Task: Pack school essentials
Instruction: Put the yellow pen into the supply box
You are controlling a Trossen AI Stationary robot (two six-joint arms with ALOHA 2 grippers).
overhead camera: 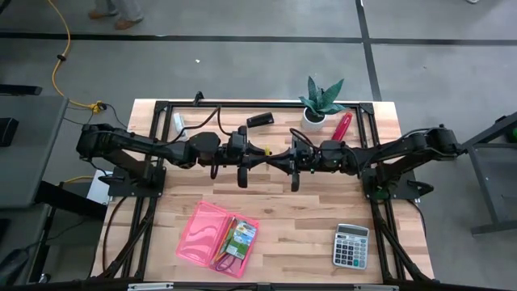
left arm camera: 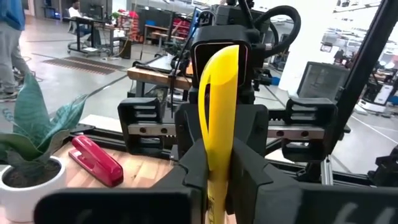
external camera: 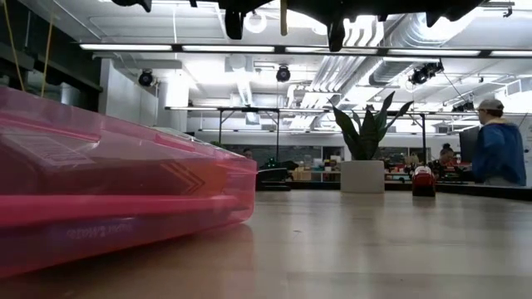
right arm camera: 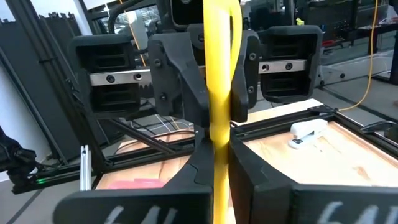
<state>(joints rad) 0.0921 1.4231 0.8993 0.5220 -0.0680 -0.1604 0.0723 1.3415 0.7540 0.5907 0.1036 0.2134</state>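
Pink pencil case (overhead camera: 218, 239) lies open at six o'clock; above the table, left gripper (overhead camera: 242, 156) and right gripper (overhead camera: 296, 158) both clamp one yellow pen (left arm camera: 217, 112).

Pale wood table (overhead camera: 307, 222), glossy translucent pink plastic case (overhead camera: 203, 230), matt black pincers

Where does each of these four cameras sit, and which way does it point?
High: overhead, straight down; both arms, left gripper and right gripper meeting mid-table.
Low: tabletop height, level past the pink case toward the plant; arms at top edge.
Left wrist: faces the right gripper; own gripper holds the yellow item.
Right wrist: faces the left gripper.
Shared: both wrist views show that item.
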